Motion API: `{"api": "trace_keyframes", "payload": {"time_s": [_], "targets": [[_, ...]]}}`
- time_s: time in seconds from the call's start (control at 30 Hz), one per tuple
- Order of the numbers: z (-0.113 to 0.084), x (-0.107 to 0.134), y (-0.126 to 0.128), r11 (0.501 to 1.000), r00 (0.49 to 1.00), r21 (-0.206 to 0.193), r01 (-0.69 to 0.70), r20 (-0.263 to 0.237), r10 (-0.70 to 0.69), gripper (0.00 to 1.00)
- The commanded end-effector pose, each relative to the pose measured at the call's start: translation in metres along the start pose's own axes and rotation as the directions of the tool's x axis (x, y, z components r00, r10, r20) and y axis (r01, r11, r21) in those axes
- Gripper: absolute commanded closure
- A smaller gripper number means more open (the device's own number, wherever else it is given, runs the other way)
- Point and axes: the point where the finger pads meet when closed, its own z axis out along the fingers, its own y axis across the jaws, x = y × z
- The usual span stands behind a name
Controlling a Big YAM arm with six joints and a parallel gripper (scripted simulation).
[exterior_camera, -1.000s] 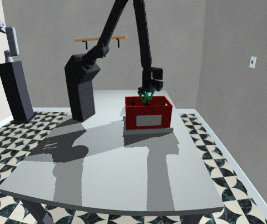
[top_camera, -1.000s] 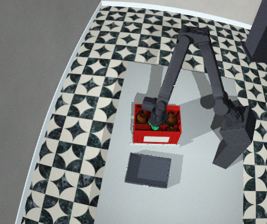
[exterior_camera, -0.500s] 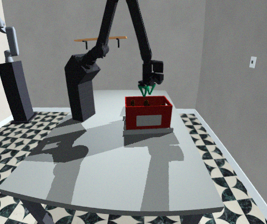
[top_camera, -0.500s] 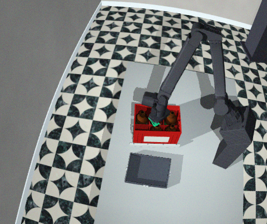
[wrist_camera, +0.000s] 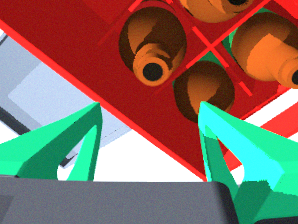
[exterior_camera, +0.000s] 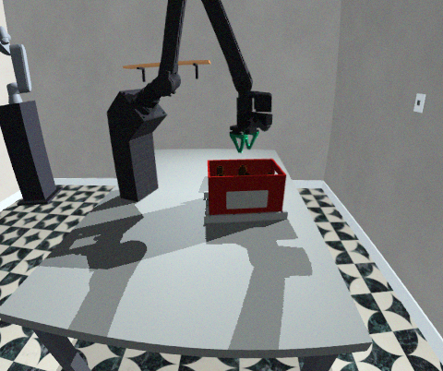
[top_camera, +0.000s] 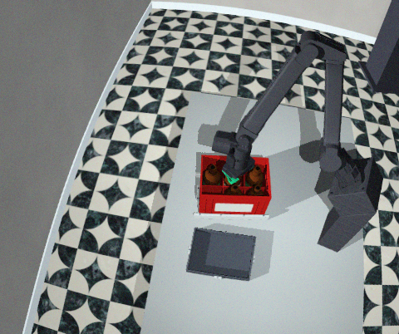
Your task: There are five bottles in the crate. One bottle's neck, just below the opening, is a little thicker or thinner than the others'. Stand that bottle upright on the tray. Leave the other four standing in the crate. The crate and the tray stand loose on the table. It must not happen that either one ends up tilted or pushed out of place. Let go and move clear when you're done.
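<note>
- While I look down on the red crate (top_camera: 235, 203) (exterior_camera: 246, 200), my end effector (top_camera: 233, 179) (exterior_camera: 245, 149) (wrist_camera: 150, 111) hangs over it, its fingertips clear of the rim.
- Its green fingers stand fairly wide apart, with nothing gripped between them.
- Brown bottles stand in the crate's compartments: from overhead I make out a rear left bottle (top_camera: 212, 174), a rear right bottle (top_camera: 256, 175), a front middle bottle (top_camera: 234, 190) and a front right bottle (top_camera: 258, 190). The end effector partly covers the rear middle compartment.
- The odd-necked bottle is in the crate among the others, but I can't tell which it is from these necks.
- My wrist view catches a bottle with its dark mouth (wrist_camera: 152, 67) facing me, standing inside the crate beyond the gap between the fingertips.
- The dark rectangular tray (top_camera: 230, 253) (wrist_camera: 47, 95) lies apart from the crate, in front of its labelled long side as seen from above.
- The crate sits on a pale slab (exterior_camera: 246, 217), and that on the light grey counter (top_camera: 293, 282) (exterior_camera: 182, 295).
- Off to one side of the crate rises the arm's dark pedestal (top_camera: 352, 205) (exterior_camera: 145, 161).
</note>
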Motion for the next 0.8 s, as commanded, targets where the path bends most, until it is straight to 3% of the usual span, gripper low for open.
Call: {"api": "trace_keyframes", "payload": {"time_s": [0.0, 0.13, 0.17, 0.77], "targets": [[-0.0004, 0.0071, 0.0011, 1.000, 1.000, 0.007, 0.002, -0.021, -0.002, 0.39], [-0.0039, 0.0021, 0.0017, 1.000, 1.000, 0.003, -0.002, -0.009, 0.002, 0.39], [-0.0039, 0.0021, 0.0017, 1.000, 1.000, 0.003, -0.002, -0.009, 0.002, 1.00], [-0.0039, 0.0021, 0.0017, 1.000, 1.000, 0.003, -0.002, -0.009, 0.002, 1.00]]}}
